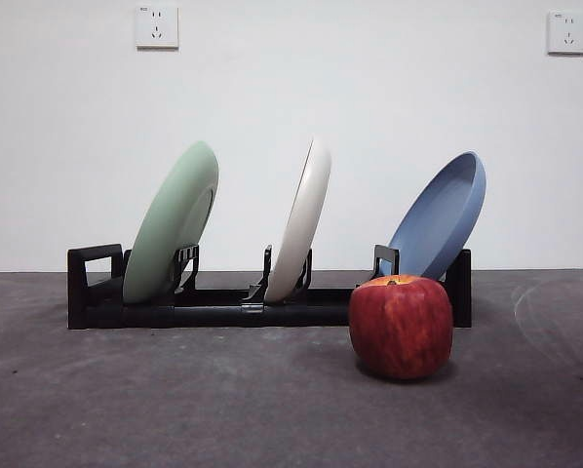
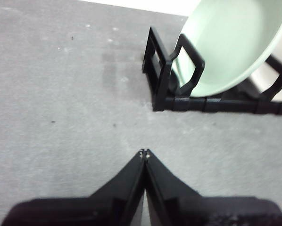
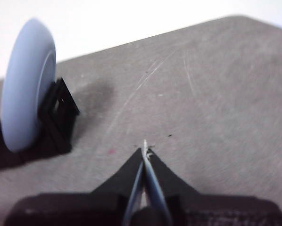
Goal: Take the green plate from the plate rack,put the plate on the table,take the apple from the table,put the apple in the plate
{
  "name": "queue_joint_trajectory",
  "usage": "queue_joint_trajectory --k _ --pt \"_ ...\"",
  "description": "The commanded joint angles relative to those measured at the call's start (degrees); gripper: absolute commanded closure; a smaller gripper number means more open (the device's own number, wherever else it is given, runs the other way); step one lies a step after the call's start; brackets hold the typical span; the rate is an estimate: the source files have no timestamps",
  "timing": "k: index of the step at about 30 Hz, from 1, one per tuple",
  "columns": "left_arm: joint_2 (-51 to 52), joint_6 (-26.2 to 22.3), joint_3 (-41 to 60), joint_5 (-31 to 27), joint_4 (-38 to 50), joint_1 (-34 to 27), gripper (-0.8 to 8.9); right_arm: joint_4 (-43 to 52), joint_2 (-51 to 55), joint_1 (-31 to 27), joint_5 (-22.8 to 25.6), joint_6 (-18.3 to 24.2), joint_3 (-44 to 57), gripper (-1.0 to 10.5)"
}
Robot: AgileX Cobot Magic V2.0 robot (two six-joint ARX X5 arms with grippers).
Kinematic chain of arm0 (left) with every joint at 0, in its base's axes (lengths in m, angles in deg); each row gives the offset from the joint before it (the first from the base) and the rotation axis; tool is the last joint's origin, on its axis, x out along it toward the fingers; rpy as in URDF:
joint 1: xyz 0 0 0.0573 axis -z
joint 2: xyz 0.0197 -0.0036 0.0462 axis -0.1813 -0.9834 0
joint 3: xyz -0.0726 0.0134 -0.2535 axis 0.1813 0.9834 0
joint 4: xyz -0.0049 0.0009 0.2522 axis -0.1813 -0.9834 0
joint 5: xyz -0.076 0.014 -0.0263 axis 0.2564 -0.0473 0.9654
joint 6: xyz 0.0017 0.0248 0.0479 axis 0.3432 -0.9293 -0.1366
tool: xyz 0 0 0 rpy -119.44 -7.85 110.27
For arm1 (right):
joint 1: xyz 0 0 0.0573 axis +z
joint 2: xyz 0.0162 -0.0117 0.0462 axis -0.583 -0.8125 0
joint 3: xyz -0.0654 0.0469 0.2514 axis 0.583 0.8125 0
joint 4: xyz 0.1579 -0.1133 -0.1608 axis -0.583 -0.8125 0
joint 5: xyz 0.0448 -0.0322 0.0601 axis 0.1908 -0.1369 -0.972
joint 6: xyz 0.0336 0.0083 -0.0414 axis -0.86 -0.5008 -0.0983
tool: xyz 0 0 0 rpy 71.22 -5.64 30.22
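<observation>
Sage green is what I pick out first: the green plate (image 1: 172,222) stands tilted in the slot at one end of the plate rack (image 1: 213,310), its top leaning toward the cream-white plate (image 1: 300,222) in the middle slot. At the rack's other end I see the blue plate (image 1: 441,218), tilted the same way. All three are on edge, none touching another.

On the table (image 1: 174,400), in front of the rack's blue-plate end, sits the apple (image 1: 401,327), upright, stem patch on top, resting on the dark grey surface nearer the front camera than the rack and partly covering that end of it.

My left gripper (image 2: 144,153) hangs above bare table, its two black jaws pressed together with the tips meeting and nothing between them. From its wrist camera I see the rack's block end and the green plate (image 2: 230,44) ahead of it, well apart from the tips.

My right gripper (image 3: 145,149) is likewise over bare table, jaws together to a thin seam and holding nothing. Its wrist camera shows the blue plate (image 3: 25,84) on edge at the rack's end, off to one side, apart from the tips. Neither arm appears in the front view.
</observation>
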Motion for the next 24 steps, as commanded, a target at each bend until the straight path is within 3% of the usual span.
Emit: queue_joint_trajectory --k 1,4,9,11,15,21,24 --pt "0.02 5.33 -0.57 5.11 0.66 -0.17 8.18 0.48 0.07 0.07 -2.82 -10.67 -0.26 9.5" --pt "-0.81 5.86 -5.11 11.98 -1.81 -0.17 8.19 0.13 -0.39 0.07 -9.40 -12.02 -3.67 9.6" --pt "-9.14 5.77 -23.67 16.81 -15.76 -0.15 8.19 -1.38 -10.08 0.07 -18.71 -11.69 -17.64 9.6" --pt "-13.51 5.77 -31.06 19.87 -19.37 -0.17 8.19 -1.53 -15.76 0.07 -26.18 -8.70 -24.48 9.6" --pt "-23.02 5.77 -45.75 29.99 -25.66 -0.15 8.19 -2.25 -28.04 0.07 -39.01 -8.46 -38.88 9.6" --pt "-32.39 3.54 -60.70 38.86 -33.77 -0.04 8.18 -10.51 -39.41 0.11 -47.06 -8.33 -52.98 9.5" --pt "-36.70 0.59 -67.49 40.33 -37.86 0.44 8.18 -15.74 -44.76 0.15 -51.74 -5.31 -58.51 9.4"
